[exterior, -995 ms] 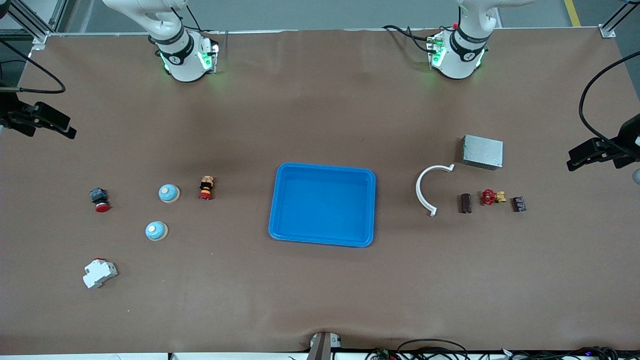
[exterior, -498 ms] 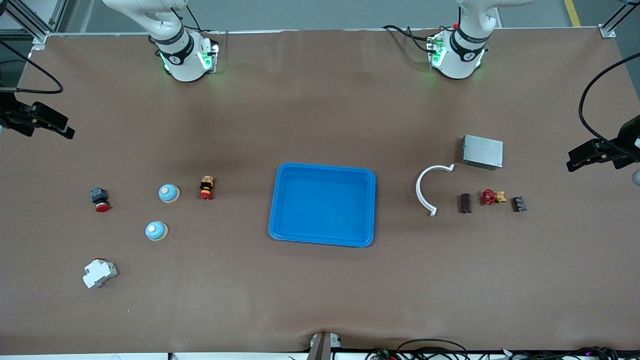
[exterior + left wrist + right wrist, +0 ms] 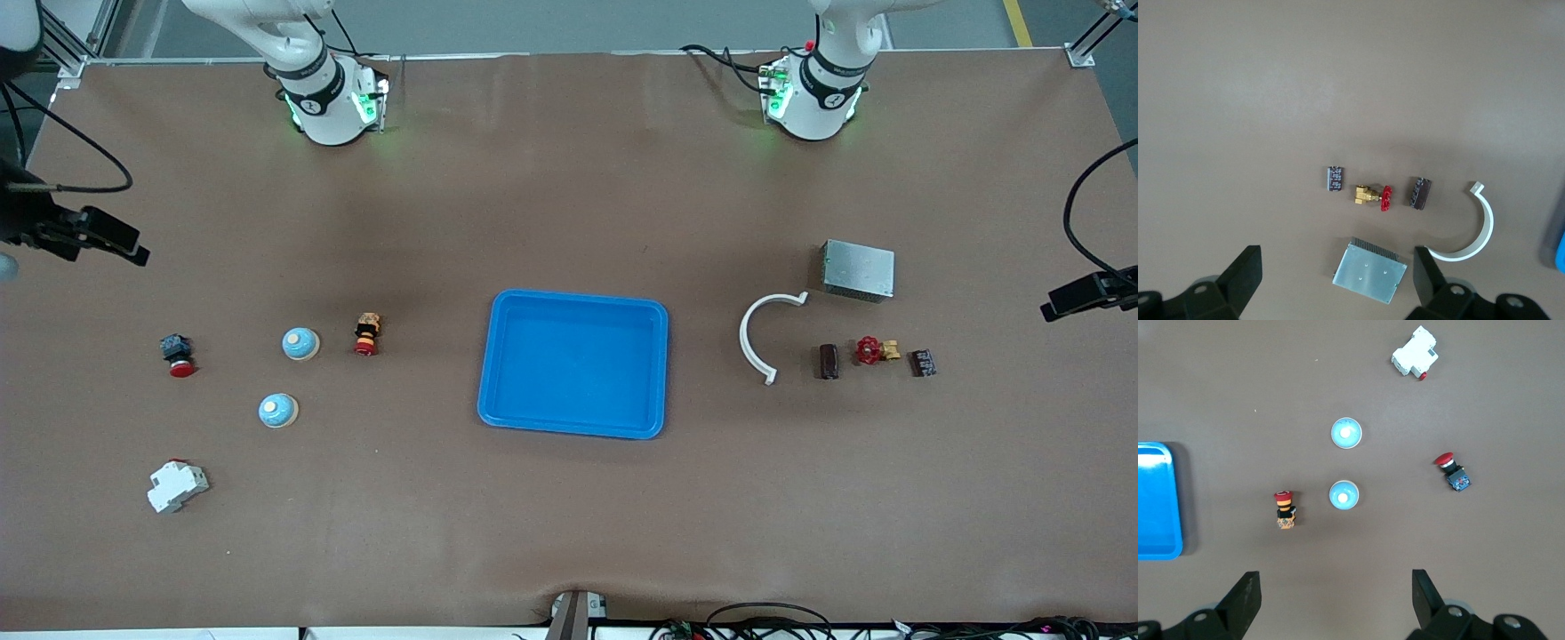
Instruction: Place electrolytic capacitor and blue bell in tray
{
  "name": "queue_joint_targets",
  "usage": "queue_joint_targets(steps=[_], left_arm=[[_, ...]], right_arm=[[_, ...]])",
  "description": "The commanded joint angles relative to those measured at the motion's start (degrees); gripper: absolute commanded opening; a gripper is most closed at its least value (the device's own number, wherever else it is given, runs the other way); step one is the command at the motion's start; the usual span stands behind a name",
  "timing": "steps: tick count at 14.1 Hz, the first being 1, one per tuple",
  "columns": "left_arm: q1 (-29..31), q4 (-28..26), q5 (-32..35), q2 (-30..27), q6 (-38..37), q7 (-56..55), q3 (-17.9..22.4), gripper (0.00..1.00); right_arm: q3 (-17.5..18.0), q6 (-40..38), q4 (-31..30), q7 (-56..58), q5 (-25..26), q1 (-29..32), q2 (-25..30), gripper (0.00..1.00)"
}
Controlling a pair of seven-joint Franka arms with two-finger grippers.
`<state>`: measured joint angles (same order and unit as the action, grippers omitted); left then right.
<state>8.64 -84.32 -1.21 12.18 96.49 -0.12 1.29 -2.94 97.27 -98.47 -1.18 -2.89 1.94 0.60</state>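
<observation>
Right gripper [image 3: 1336, 603]: high over the desk's edge at the right arm's end; fingers [image 3: 1245, 597] spread wide, nothing between them.
Blue bells: two domes on the desk, one [image 3: 300, 344] farther from the front camera and one [image 3: 278, 410] nearer to it. Both lie below and inward of the right fingers, toward the tray. Round, so no long axis to line up with.
Near the bells: red push button [image 3: 179, 356], white breaker [image 3: 178, 486] and a red-and-yellow button [image 3: 366, 333], each apart from the domes.
Tray [image 3: 578, 297]: mid-desk, nothing in it; neither part placed yet.
Electrolytic capacitor [image 3: 828, 361]: judged to be the dark brown cylinder just beside the white curved clip [image 3: 754, 342]. It lies on its side, inward of the left fingers, long axis running toward the front camera. A smaller dark part [image 3: 923, 363] might be one too.
Crowding: red-handled valve [image 3: 876, 349] beside the cylinder, grey box [image 3: 858, 269] close by; room for a grip is tight.
Left gripper [image 3: 1337, 275]: high over the left arm's end; fingers [image 3: 1426, 275] apart, empty.
Nearer arm: right for a bell, left for the capacitor.
Surface: flat brown mat.
</observation>
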Motion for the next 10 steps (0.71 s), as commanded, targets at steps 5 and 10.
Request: queue_joint_targets(steps=[5,10], left_arm=[[4.9,-0.1,-2.9,4.5,2.9,1.0,-0.2,1.0],[1.8,-0.1,1.7,4.6,2.6,0.1,-1.0,1.0]], right_arm=[[0.4,14.8,-10.0,-0.2,0.2,0.5,-4.9,1.0],[0.5,21.8,-9.9,-0.4,0.1,-0.1,-13.9,1.0]])
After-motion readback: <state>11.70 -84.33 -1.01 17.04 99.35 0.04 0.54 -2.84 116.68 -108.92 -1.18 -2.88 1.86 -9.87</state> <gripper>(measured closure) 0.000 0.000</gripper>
